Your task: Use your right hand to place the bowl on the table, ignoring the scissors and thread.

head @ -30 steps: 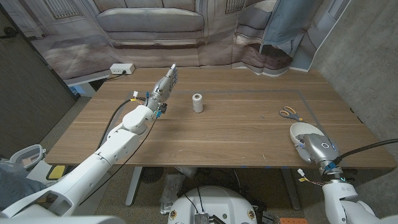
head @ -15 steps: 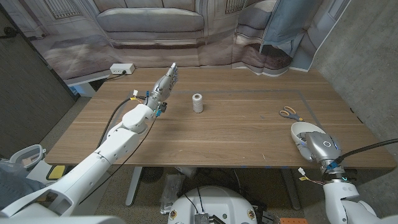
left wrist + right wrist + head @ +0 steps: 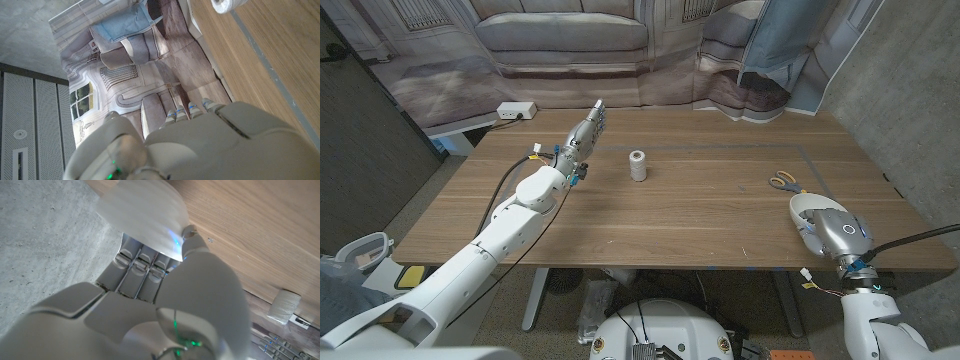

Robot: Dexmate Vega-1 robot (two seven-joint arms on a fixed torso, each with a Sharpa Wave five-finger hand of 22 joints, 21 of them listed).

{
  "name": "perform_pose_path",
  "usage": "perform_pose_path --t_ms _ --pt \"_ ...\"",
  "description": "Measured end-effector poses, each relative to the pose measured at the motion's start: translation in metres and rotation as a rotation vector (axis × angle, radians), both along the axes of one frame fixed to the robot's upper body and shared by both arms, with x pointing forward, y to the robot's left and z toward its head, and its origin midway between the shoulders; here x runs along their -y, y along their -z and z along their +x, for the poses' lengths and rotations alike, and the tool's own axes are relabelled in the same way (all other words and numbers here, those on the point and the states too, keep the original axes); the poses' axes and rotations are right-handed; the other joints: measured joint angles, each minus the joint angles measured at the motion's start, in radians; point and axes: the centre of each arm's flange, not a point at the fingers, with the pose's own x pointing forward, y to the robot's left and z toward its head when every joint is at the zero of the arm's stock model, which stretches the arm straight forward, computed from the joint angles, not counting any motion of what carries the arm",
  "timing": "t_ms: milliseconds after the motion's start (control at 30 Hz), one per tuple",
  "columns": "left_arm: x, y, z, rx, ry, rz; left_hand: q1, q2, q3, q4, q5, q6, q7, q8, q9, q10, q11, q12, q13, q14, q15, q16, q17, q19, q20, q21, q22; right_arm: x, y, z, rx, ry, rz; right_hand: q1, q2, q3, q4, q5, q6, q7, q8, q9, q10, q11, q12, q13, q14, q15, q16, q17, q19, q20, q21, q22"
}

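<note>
1. Right hand [image 3: 823, 232] grips white bowl [image 3: 812, 209] at the table [image 3: 700, 215]'s near right edge.
2. Left hand [image 3: 586, 132] extended over the far left of the table, fingers straight and together, holding nothing.
3. Thread spool [image 3: 638, 165] upright mid-table; scissors [image 3: 785, 182] beyond the bowl.

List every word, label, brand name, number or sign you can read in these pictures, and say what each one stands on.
None: no text can be read in any view.
The white bowl in the right hand, the spool of thread and the scissors bear no visible lettering.
The left hand shows no markings.
The small red-and-white patch on the backdrop in the left wrist view is too small and blurred to read.
</note>
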Motion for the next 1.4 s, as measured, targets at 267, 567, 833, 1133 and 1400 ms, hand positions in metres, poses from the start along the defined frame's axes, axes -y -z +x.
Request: perform_pose_path --t_ms 267,567,833,1133,1400 --pt "-0.001 -0.001 0.0 0.002 0.001 0.0 0.0 0.0 -0.004 -0.004 0.0 0.0 0.0 0.0 0.0 0.0 0.0 0.0 0.0 0.0 0.0 0.0 0.0 0.0 0.0 0.0 0.0 -0.002 -0.004 -0.004 0.016 -0.002 0.002 0.003 -0.003 -0.004 0.004 -0.004 0.002 -0.002 -0.001 0.0 0.007 0.0 0.0 0.009 0.008 0.0 0.008 0.008 0.0 0.0 0.015 0.009" --pt "-0.002 -0.004 0.0 0.006 0.0 0.002 0.0 0.0 -0.004 -0.004 0.0 0.0 0.0 0.0 0.0 0.0 0.0 0.0 0.0 0.0 0.0 0.0 0.0 0.0 0.0 0.0 0.0 -0.003 -0.012 -0.008 0.039 -0.01 0.004 0.003 -0.003 -0.006 0.003 -0.002 0.002 -0.002 -0.002 0.0 0.008 0.0 0.0 0.013 0.01 0.0 0.007 0.012 0.0 0.0 0.025 0.014" --pt "-0.004 -0.009 0.002 0.009 -0.001 0.006 0.0 0.0 -0.007 -0.001 0.0 0.0 0.0 0.0 0.0 0.0 0.0 0.0 0.0 0.0 0.0 0.0 0.0 0.0 0.0 0.0 0.0 -0.002 -0.02 -0.009 0.062 -0.023 0.01 0.003 -0.003 -0.011 0.006 -0.002 0.002 -0.002 -0.004 0.0 0.014 0.0 0.0 0.015 0.01 0.0 0.007 0.016 0.0 0.0 0.033 0.018" --pt "-0.003 -0.013 0.005 0.007 -0.001 0.01 0.005 0.005 -0.007 -0.001 0.0 0.0 0.0 0.0 0.0 0.0 0.0 0.0 0.0 0.0 0.0 0.0 0.0 0.0 0.0 0.0 0.0 0.0 -0.029 -0.008 0.078 -0.039 0.022 0.003 -0.003 -0.013 0.007 -0.002 0.002 -0.002 -0.005 0.0 0.014 0.0 0.004 0.02 0.01 0.0 0.01 0.018 0.0 0.0 0.037 0.023" --pt "-0.004 -0.016 0.007 0.006 -0.002 0.012 0.005 0.005 -0.007 -0.001 0.0 0.0 0.0 0.0 0.0 0.0 0.0 0.0 0.0 0.0 0.0 0.0 0.0 0.0 0.0 0.0 0.0 0.0 -0.036 -0.007 0.088 -0.056 0.022 0.003 -0.003 -0.018 0.009 -0.003 0.002 -0.002 -0.007 0.0 0.014 0.0 0.004 0.024 0.01 0.0 0.011 0.025 -0.009 -0.002 0.044 0.028"
